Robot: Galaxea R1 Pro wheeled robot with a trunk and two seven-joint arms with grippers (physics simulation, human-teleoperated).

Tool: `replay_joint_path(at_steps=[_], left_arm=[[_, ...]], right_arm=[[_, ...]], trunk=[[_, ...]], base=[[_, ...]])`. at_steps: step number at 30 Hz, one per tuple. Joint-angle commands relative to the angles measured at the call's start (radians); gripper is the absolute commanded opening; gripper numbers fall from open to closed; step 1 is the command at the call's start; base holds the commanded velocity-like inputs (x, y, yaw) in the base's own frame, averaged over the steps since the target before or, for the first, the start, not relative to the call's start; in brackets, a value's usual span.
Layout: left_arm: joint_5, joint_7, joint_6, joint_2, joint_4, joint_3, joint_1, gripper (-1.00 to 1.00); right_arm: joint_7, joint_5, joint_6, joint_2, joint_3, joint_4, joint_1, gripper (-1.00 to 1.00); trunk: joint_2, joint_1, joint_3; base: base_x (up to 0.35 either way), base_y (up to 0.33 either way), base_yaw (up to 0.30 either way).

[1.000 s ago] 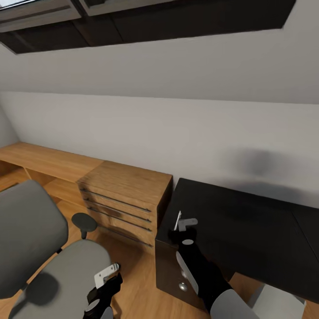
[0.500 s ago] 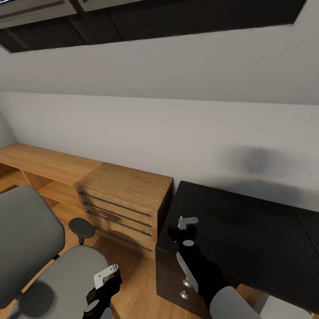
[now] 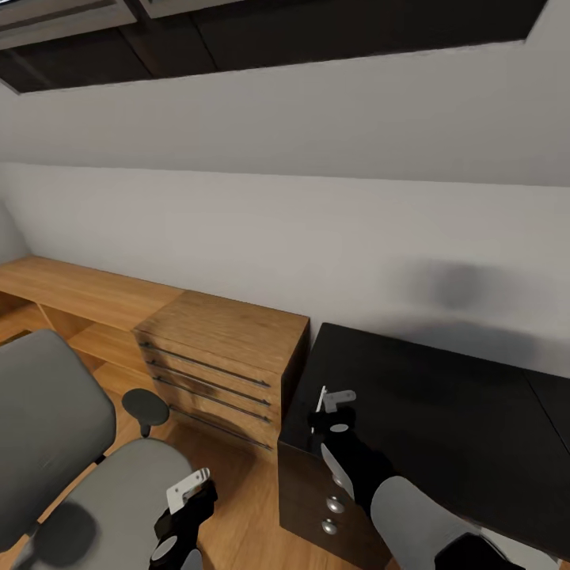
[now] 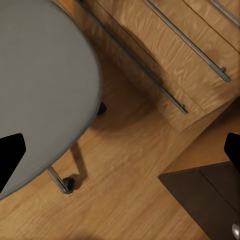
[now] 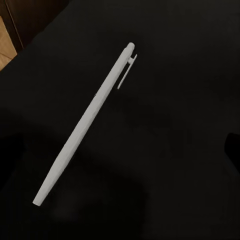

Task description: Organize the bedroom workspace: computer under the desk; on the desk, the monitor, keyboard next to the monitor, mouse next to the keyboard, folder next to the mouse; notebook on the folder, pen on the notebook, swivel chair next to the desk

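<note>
Right claw (image 3: 332, 399) open over one pen (image 5: 87, 121) on black desk (image 3: 443, 412); left claw (image 3: 188, 488) open above one chair (image 3: 119, 491), wood floor (image 4: 130, 200).

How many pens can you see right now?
1. The pen lies flat on the desk, near the corner beside the wooden chest of drawers, just under the right gripper. Others may sit outside the views.

Bare desk (image 3: 443, 396) surrounds the pen (image 5: 85, 125); wooden chest (image 3: 229, 348) flanks it.

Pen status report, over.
Right tool open above the pen, which lies flat on the desk. Left tool open over the swivel chair. Nothing blocking.
</note>
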Motion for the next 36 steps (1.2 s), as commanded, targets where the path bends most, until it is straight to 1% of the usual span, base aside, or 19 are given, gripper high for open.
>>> replay_joint_path(at_steps=[1,8,10,11,15,19,26,36], left_arm=[[0.003,0.007,0.003,0.001,-0.003,-0.003,0.000,1.00],[0.003,0.008,0.003,0.001,-0.002,-0.003,0.000,1.00],[0.003,0.008,0.003,0.000,-0.002,-0.003,0.000,1.00],[0.003,0.008,0.003,0.000,-0.002,-0.003,0.000,1.00],[0.003,0.008,0.003,0.001,-0.002,-0.003,0.000,1.00],[0.003,0.009,0.004,0.001,-0.002,-0.003,0.000,1.00],[0.003,0.009,0.004,0.000,-0.001,-0.003,0.000,1.00],[0.003,0.009,0.004,-0.002,0.000,-0.004,0.000,1.00]], right_arm=[[0.006,-0.011,0.002,0.000,0.006,0.003,-0.002,1.00],[0.017,-0.012,0.007,0.000,0.007,-0.001,-0.003,1.00],[0.015,-0.022,0.009,0.000,0.003,-0.003,-0.003,1.00],[0.015,-0.030,0.010,0.000,0.001,-0.003,-0.003,1.00],[0.010,-0.099,0.015,0.000,-0.007,-0.028,-0.003,1.00],[0.007,-0.120,0.041,0.000,-0.018,-0.062,-0.003,1.00],[0.006,-0.127,0.061,0.000,-0.054,-0.087,-0.003,1.00],[-0.014,-0.126,0.062,0.000,-0.058,-0.086,-0.003,1.00]], trunk=[[-0.008,0.004,-0.004],[-0.057,0.031,-0.026],[-0.071,0.039,-0.033],[-0.078,0.042,-0.036],[-0.106,0.058,-0.048],[-0.134,0.073,-0.061],[-0.183,0.100,-0.083],[-0.253,0.138,-0.114]], base=[[0.000,0.000,0.000],[0.000,0.000,0.000],[0.000,0.000,0.000],[0.000,0.000,0.000],[0.000,0.000,0.000],[0.000,0.000,0.000],[0.000,0.000,0.000],[0.000,0.000,0.000]])
